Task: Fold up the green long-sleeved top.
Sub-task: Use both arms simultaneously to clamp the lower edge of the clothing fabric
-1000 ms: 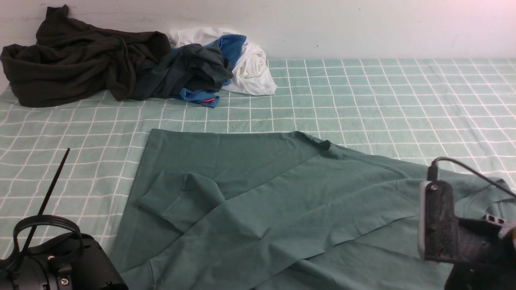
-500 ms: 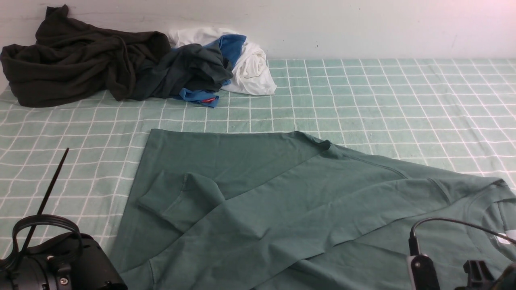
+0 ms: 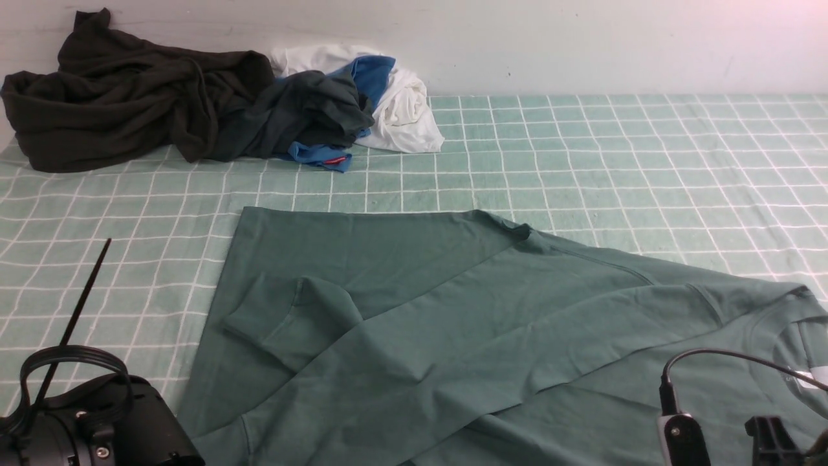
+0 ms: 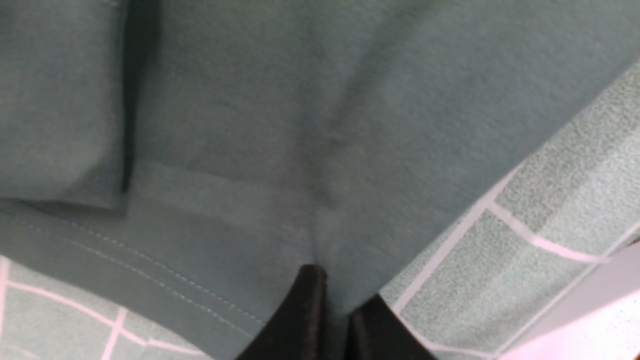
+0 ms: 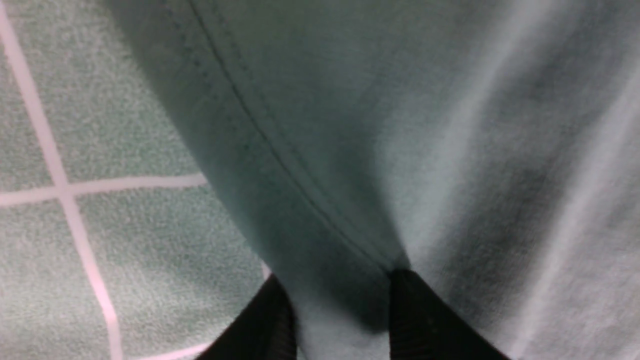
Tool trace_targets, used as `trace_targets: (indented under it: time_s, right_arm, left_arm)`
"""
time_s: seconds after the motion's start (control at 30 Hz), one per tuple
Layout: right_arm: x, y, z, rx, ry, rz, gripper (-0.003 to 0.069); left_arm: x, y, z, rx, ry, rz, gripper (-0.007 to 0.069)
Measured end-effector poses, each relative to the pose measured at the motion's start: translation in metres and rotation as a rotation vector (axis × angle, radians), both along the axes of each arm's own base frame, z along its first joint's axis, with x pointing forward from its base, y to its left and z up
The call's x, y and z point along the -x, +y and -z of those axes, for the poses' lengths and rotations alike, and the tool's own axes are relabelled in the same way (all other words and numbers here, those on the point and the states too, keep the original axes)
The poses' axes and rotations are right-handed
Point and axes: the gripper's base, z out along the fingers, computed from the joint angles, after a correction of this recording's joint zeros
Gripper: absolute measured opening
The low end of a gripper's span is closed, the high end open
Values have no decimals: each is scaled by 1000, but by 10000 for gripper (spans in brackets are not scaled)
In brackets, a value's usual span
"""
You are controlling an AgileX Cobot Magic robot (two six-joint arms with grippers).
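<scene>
Beyond green top (image 3: 453, 310), heaped clothes (image 3: 194, 110).

green long-sleeved top (image 3: 453, 323) lies flat-ish on checked cloth (image 3: 582, 162), collar to rt, one sleeve folded across body

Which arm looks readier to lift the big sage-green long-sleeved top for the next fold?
Probably the left: the left gripper is shut, pinching the sage-green long-sleeved top near its stitched hem. The right gripper straddles fabric, but its fingers stand apart.
</scene>
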Motion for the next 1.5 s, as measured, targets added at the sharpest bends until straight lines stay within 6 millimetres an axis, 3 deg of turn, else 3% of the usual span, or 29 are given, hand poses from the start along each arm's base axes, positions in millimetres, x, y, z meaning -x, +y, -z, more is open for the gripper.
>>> trace_targets:
  time_s: [0.27, 0.63, 1.13, 1.2, 1.43, 1.5]
  right_arm:
    - [2, -1, -3, -31, -27, 53, 221]
    - [7, -3, -12, -54, -42, 82, 304]
    - [2, 1, -6, -65, -48, 65, 307]
    - [2, 1, -5, -63, -45, 65, 278]
    - [1, 1, -7, -62, -47, 67, 19]
    - [0, 1, -14, -64, -60, 72, 6]
  left_arm:
    - [0, 0, 0, 0, 0, 0, 6]
    - [0, 0, 0, 0, 0, 0, 7]
    - [0, 0, 0, 0, 0, 0, 7]
    - [0, 0, 0, 0, 0, 0, 7]
    - [0, 0, -1, -1, -1, -4, 7]
    - [-3, -3, -5, -2, -5, -15, 7]
